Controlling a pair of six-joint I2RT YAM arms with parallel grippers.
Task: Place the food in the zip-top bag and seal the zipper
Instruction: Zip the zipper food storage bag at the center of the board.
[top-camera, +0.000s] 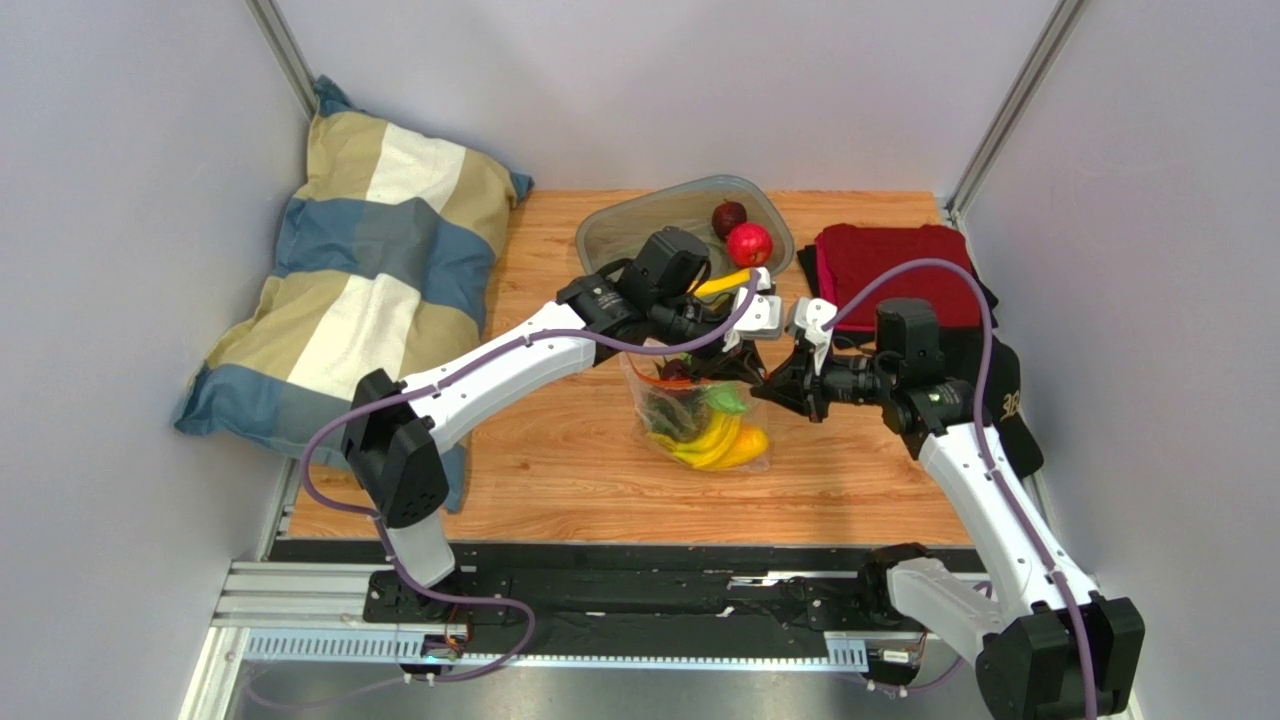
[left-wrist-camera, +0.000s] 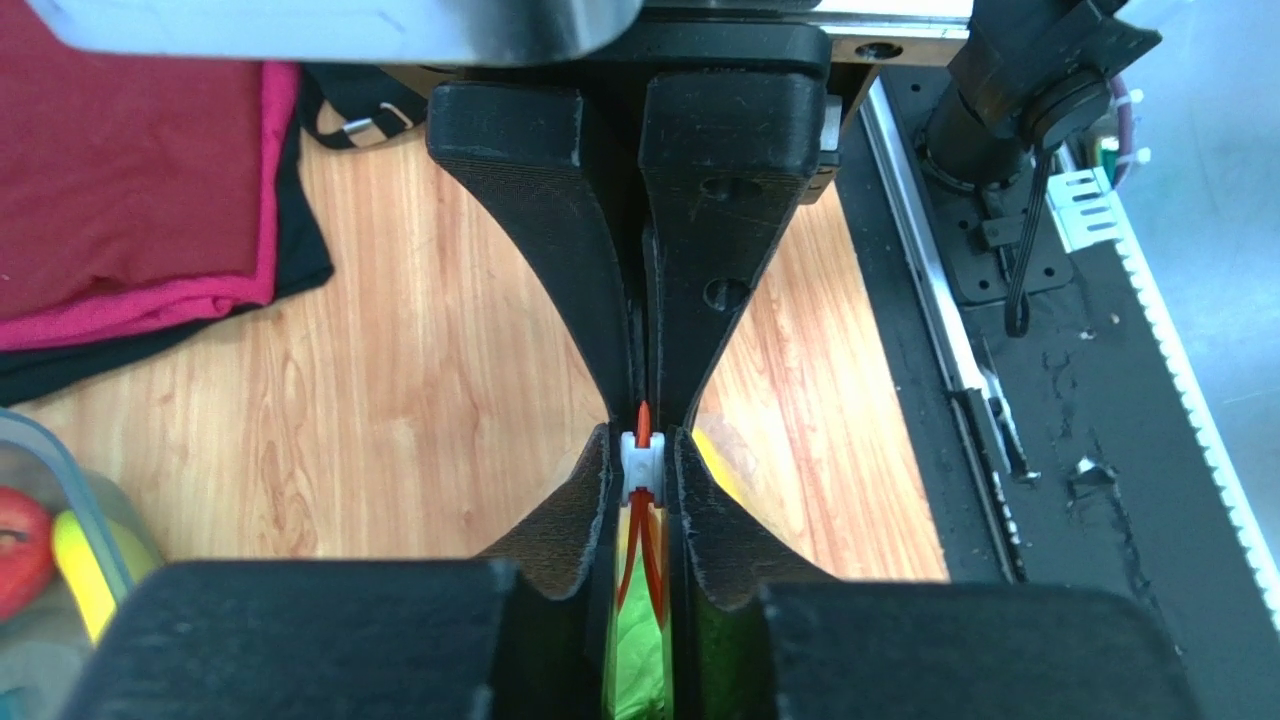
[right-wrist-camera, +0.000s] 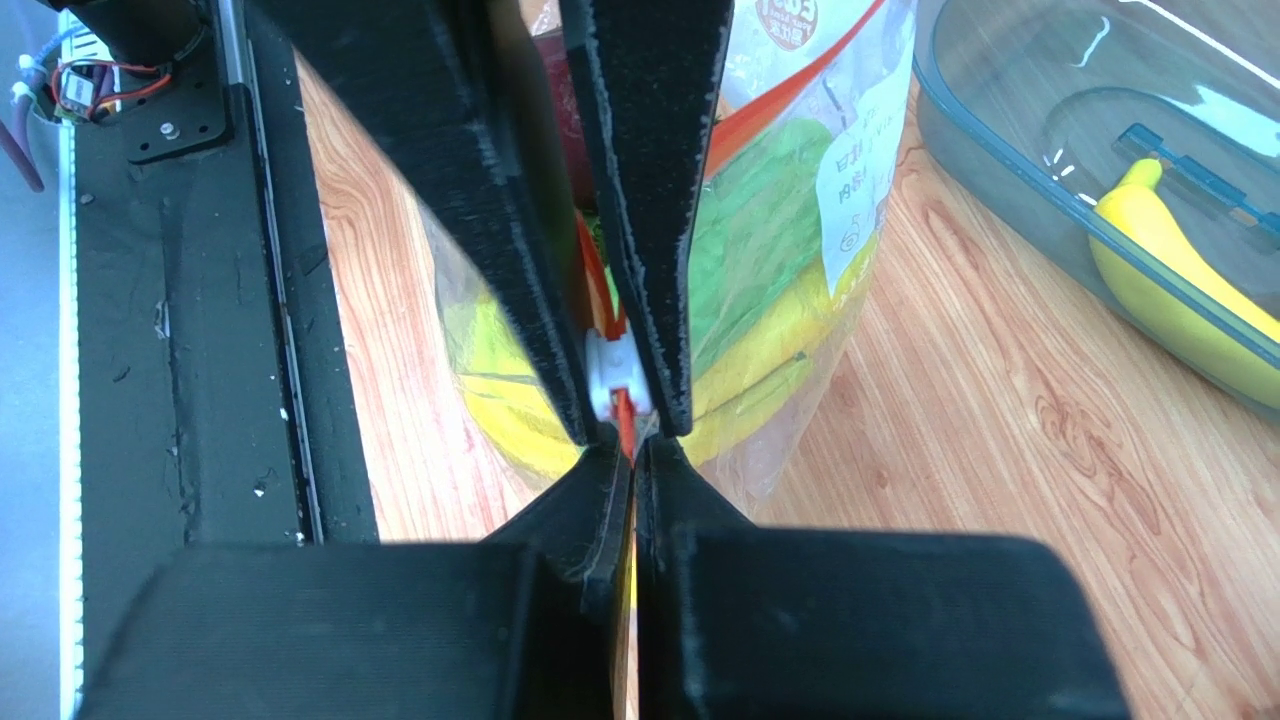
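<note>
The bag (top-camera: 694, 428) stood on the worktop (top-camera: 571, 465), partly filled, left claw (left-wrist-camera: 645, 444) clamped on its slider (right-wrist-camera: 612, 384), right claw (right-wrist-camera: 633, 450) on the zipper (left-wrist-camera: 637, 548). A banana (right-wrist-camera: 1187, 293) and red fruit (top-camera: 748, 245) lay unpacked in the tray (top-camera: 619, 228), sealing apparently unfinished.

Black fingers (right-wrist-camera: 646, 180) hide most of the zipper (right-wrist-camera: 604, 293) and slider (right-wrist-camera: 612, 393).

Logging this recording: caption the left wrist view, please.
Left gripper shut on the white slider, right gripper pinching the orange-red zipper just beyond it, over the wooden table.
</note>
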